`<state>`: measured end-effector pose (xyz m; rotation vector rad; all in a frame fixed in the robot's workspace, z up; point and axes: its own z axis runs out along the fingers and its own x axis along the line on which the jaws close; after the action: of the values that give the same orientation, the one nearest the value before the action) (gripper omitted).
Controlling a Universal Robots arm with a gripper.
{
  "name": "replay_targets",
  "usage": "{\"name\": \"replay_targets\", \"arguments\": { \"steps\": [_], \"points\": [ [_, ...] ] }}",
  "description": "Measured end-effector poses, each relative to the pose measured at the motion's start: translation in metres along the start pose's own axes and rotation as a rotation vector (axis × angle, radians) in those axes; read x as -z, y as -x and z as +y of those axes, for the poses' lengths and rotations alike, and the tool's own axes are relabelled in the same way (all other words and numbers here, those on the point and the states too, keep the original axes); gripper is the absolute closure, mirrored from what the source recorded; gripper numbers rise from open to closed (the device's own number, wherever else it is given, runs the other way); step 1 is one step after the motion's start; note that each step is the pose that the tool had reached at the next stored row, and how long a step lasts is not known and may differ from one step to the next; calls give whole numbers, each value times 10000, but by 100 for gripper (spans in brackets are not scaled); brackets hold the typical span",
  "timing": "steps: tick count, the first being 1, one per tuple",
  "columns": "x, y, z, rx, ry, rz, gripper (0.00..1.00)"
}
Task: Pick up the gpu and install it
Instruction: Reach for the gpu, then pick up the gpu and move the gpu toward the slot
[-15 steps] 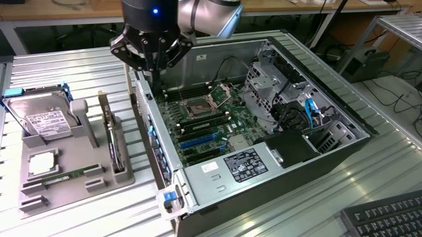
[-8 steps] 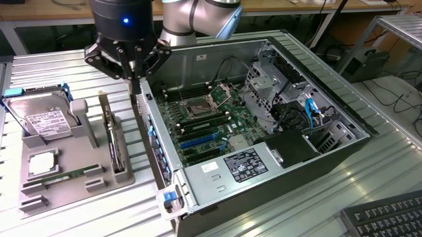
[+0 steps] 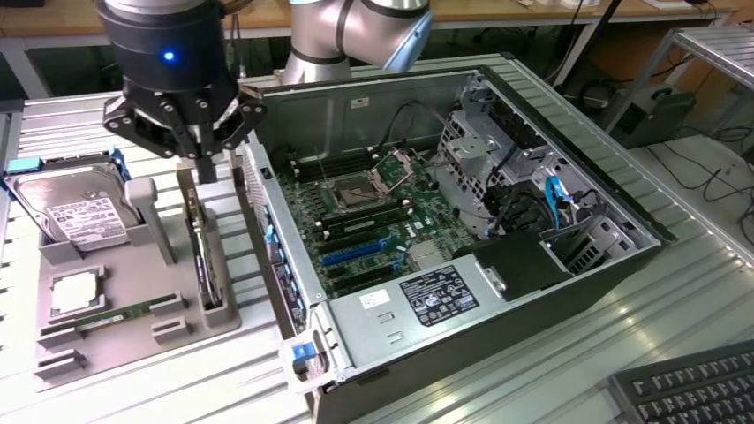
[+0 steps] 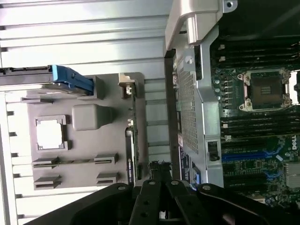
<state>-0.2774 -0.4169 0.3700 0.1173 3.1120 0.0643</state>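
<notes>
Nearest, right, a keyboard is cut off. On the slatted table the gpu stands edge-on (mostly hidden) in a grey holder, left of the open case. Above its far end the jaws sit pinched together, empty. Desks beyond.

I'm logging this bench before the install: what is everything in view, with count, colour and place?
gpu: one, dark, standing on edge in the holder's slot beside the case
holder: one, grey, on the table at the exterior view's left
hard drive: one, silver with white label, at the holder's far end
processor chip: one, silver, lying in the holder
memory stick: one, green, along the holder's near part
case: one, black, lying open, green motherboard showing
keyboard: one, black, exterior view's lower right corner
table: one, silver slatted metal, under everything
gripper: one, black, over the gpu's far end
arm: one, silver-grey, behind the case
</notes>
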Motion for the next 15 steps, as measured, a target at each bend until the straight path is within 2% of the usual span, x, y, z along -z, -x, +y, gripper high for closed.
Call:
{"name": "replay_targets", "arguments": {
  "steps": [4,15],
  "points": [
    [-34,-159,-13,-1,-22,-3,89],
    [-34,-159,-13,2,-27,-2,89]
  ]
}}
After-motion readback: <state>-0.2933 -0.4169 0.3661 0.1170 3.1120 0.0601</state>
